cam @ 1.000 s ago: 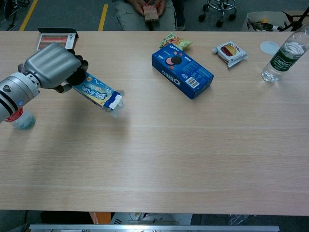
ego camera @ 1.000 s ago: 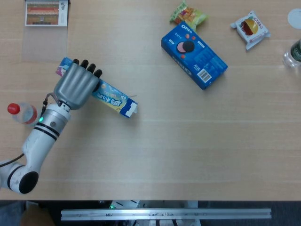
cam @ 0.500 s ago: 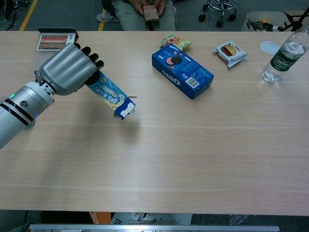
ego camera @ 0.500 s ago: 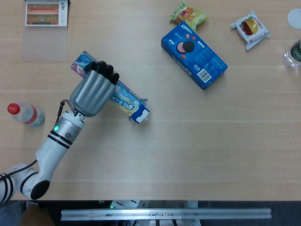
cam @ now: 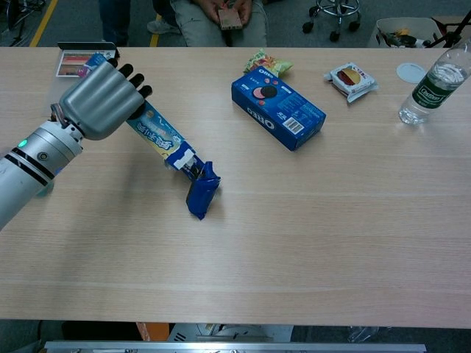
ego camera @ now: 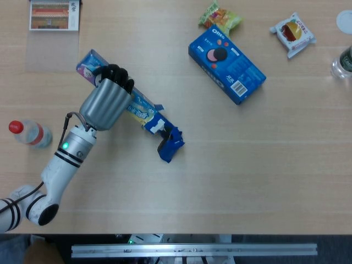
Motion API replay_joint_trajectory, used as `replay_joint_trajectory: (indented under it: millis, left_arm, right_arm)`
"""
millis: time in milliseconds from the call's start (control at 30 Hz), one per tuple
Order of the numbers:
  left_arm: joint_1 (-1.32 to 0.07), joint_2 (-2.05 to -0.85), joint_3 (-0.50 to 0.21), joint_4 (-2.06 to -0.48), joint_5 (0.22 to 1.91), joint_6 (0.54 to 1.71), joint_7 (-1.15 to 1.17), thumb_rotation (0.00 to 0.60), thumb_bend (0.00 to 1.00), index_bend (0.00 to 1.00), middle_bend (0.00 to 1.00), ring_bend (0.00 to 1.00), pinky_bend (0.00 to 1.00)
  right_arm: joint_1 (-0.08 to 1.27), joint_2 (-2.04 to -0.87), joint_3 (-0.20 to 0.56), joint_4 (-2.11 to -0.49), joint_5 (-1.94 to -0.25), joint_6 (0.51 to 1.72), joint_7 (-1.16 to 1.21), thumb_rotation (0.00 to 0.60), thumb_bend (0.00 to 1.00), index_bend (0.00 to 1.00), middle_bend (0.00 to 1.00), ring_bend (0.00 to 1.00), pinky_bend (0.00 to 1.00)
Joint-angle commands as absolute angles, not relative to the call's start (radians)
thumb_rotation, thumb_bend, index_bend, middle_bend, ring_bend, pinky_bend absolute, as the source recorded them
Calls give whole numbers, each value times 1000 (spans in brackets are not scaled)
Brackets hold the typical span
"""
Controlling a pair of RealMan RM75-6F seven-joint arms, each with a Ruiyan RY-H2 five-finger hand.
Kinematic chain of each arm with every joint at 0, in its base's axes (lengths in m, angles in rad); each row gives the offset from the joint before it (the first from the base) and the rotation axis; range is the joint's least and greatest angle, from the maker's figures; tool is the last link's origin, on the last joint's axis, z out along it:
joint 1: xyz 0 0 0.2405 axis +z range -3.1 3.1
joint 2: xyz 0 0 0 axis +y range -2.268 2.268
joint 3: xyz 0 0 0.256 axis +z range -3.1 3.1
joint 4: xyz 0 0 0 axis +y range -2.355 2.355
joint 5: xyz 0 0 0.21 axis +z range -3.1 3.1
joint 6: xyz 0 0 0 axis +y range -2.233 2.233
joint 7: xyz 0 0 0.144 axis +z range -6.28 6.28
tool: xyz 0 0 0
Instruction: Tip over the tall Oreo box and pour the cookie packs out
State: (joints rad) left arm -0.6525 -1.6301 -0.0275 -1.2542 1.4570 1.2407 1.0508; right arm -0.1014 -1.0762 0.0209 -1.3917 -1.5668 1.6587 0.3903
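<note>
My left hand (ego camera: 105,102) (cam: 99,101) grips the tall light-blue Oreo box (ego camera: 140,108) (cam: 158,134) around its middle and holds it tilted, open end down and to the right. A dark blue cookie pack (ego camera: 170,143) (cam: 201,191) hangs out of that open end, its lower tip at or near the table. The box's closed end (ego camera: 88,60) sticks out past the fingers at upper left. No right hand shows in either view.
A flat dark blue Oreo box (ego camera: 226,64) (cam: 277,107) lies at centre back. Snack packets (ego camera: 220,16) (ego camera: 292,33) lie behind it. A water bottle (cam: 433,79) stands far right. A red-capped bottle (ego camera: 28,132) stands by my left forearm. A small box (ego camera: 54,15) sits at back left.
The left hand tilted the box more steeply, and a dark blue cookie pack slid out of the open end; over the second the hand moved right from the table's left side.
</note>
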Motion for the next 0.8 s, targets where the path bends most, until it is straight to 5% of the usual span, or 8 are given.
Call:
replay_joint_trajectory:
  millis: [33,467,800]
  left_arm:
    - [-653,-1630,-36,-1244,1453,1238,1049,600,270,358,353,323,498]
    - [-653,-1607,-114,-1187,1349,1170,971,600,270,358,351,321,498]
    - [-631,-1496,-80,-1307,1230,1027,925,600,271,363,350,321,498]
  right_arm:
    - [-102,-1075,22,-1392,-1566,1659,390,600,183,369,401,393,417]
    - [-99,-1076,18,-1400,-1573,1653,379,600,183,368,401,393,417]
    - [-92,-1077,14,-1408,-1581,1641,370,600,183,369,401,393,418]
